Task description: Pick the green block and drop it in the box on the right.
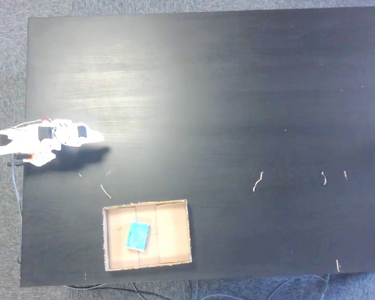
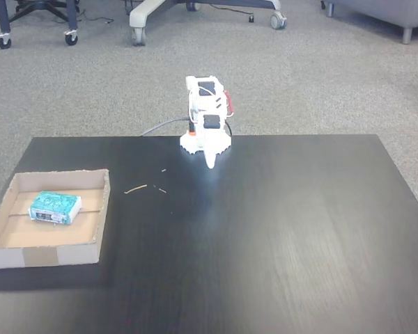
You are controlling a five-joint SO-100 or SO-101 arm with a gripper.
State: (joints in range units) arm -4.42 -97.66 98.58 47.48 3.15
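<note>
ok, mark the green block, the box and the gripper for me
green block [image 1: 137, 236]: a fixed view from above, middle of its top face.
box [image 2: 42, 256]: a fixed view from the front, its near wall.
gripper [image 1: 95, 137]: a fixed view from above, at the fingertips.

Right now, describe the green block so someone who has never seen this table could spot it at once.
Find the black table, then the shallow tan cardboard box near its left edge in the fixed view facing the arm. The green block lies on the box's pale floor, towards the left. It is the only thing in the box: small, flat, teal, with a lighter top.
</note>
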